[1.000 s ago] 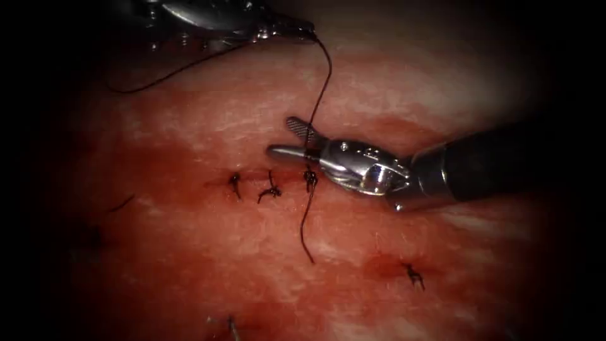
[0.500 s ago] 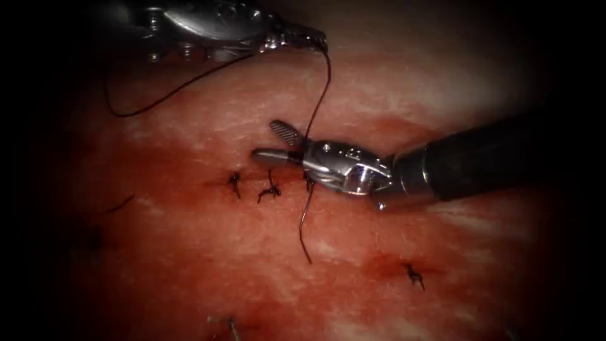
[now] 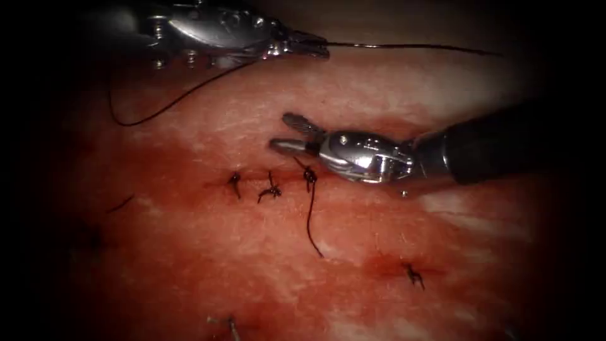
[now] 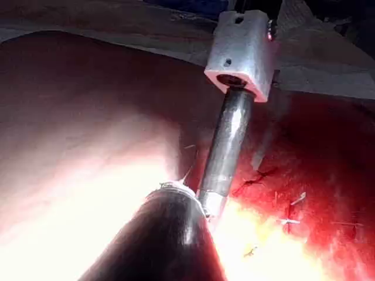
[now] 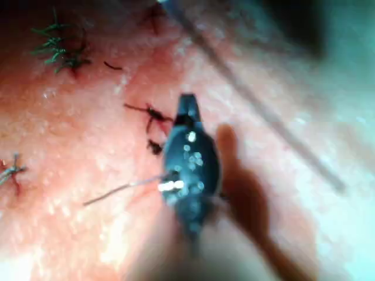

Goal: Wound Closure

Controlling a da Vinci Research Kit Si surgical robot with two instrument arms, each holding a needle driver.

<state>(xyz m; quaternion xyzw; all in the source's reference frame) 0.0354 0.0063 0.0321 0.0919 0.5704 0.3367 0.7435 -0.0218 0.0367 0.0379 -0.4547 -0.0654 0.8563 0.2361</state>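
At 12 o'clock my left claw grips thread; right claw wide, empty, above knot. Risk: slack thread snagging the open jaws.

Dark surround – bright light at centre – nothing else

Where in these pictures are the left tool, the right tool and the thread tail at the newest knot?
left tool (image 3: 312,45), endoscope view: tips of its jaws, shut on the thread.
right tool (image 3: 291,132), endoscope view: gap between its open jaws, holding nothing.
thread tail (image 3: 311,218), endoscope view: middle of the strand below the knot.
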